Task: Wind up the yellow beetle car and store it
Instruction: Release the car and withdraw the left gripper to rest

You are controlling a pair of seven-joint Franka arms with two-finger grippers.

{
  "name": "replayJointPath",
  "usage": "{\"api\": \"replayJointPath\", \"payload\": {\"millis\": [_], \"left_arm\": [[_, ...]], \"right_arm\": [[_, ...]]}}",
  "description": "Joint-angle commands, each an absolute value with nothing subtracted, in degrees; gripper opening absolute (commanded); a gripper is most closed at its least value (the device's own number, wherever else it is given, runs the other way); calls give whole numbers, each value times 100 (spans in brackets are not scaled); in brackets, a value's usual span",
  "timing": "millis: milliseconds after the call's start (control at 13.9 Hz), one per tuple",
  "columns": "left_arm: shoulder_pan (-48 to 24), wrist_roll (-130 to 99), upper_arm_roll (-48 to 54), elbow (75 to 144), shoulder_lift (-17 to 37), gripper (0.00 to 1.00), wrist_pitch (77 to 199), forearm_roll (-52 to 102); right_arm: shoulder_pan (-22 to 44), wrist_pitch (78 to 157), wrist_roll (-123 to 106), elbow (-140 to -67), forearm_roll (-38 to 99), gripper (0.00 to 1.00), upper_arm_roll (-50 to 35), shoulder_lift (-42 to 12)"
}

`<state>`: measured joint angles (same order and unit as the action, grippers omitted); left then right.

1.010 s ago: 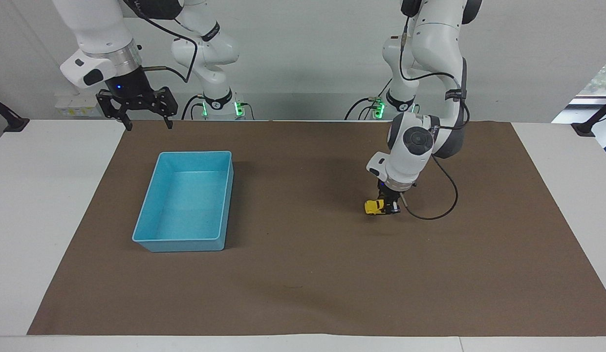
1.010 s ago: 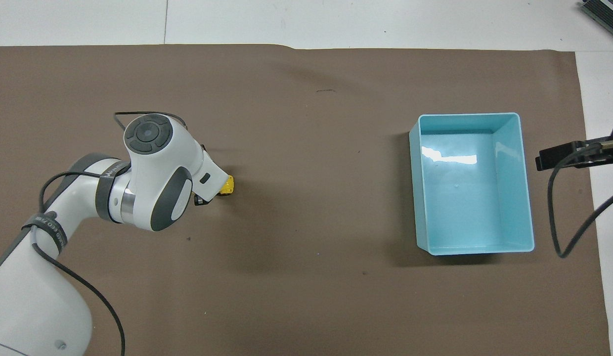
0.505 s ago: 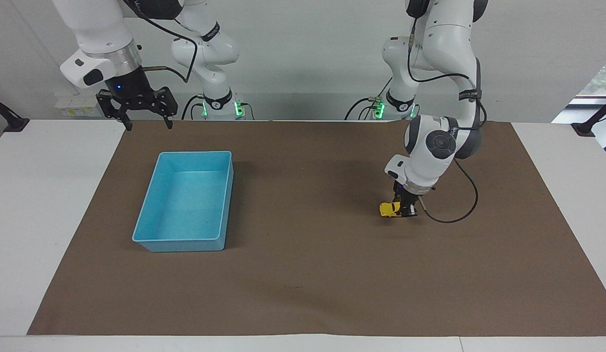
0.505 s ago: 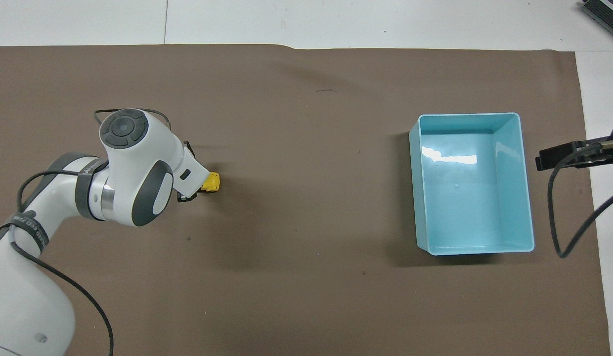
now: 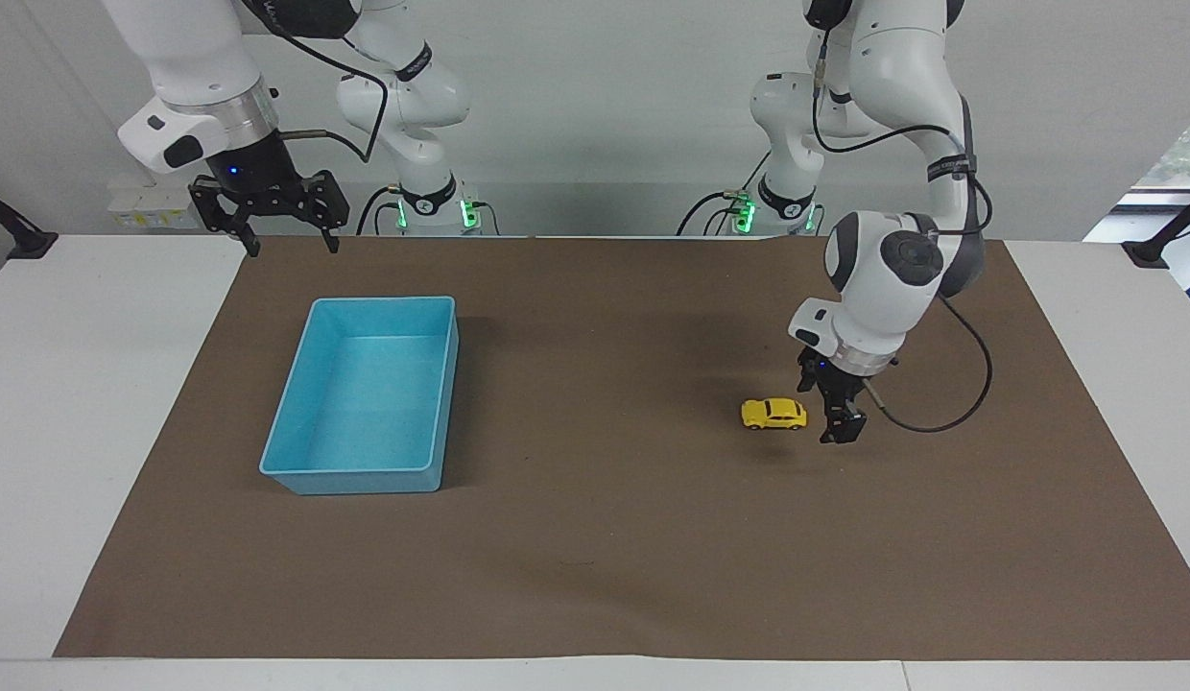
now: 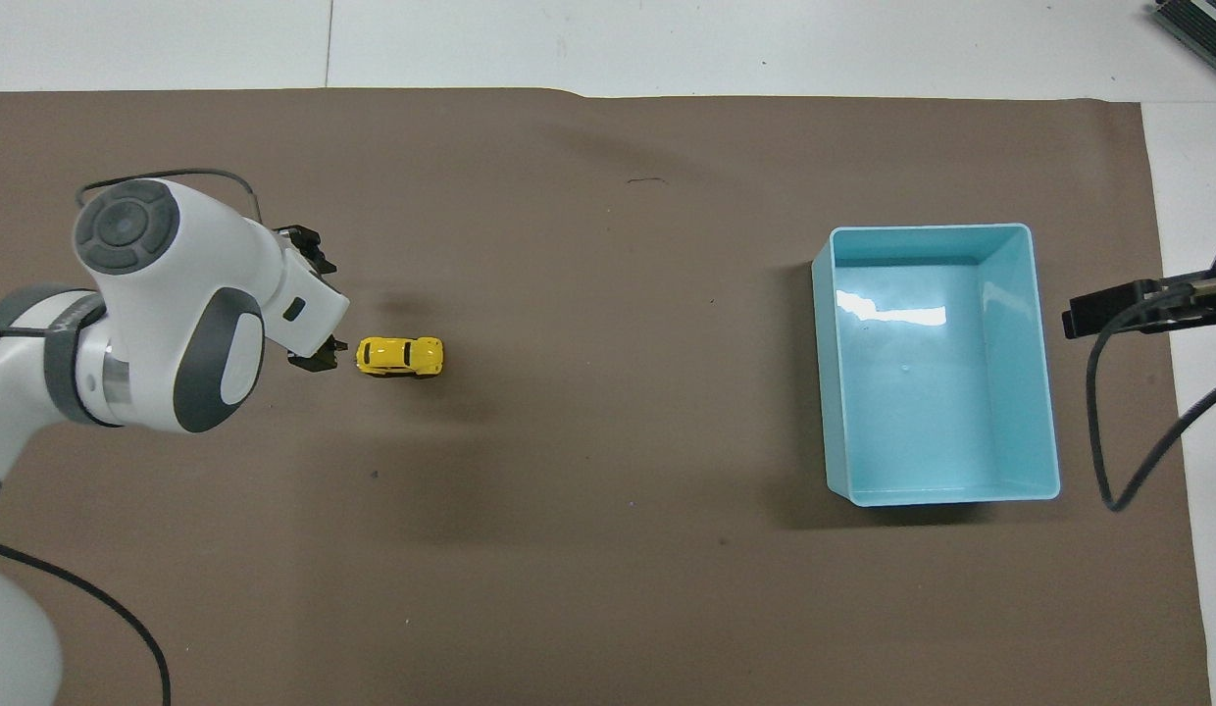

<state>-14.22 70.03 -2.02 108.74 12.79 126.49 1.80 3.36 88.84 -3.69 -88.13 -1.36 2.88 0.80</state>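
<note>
Fingers of my left gripper (image 5: 838,423) spread open just beside the yellow beetle car (image 5: 773,414), nothing held, right gripper (image 5: 288,240) open, waiting.

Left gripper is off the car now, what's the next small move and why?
Probably hold the left gripper clear and let the yellow beetle car roll. It stands free on the brown mat, the gripper open beside it, its nose toward the empty blue bin. The right gripper waits, open, near the bin.
</note>
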Motion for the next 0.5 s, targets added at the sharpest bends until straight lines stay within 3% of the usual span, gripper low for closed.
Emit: {"api": "replayJointPath", "payload": {"millis": [0,433], "left_arm": [[-1231,6034,-158,10837,941,100,12410,97],[-1046,2607,-290,10382,475,100,11614,105]], "right_arm": [[290,8816,-290,-8824,-97,100,264,123],[290,8815,-299,-8824,-97,100,272,123]]}}
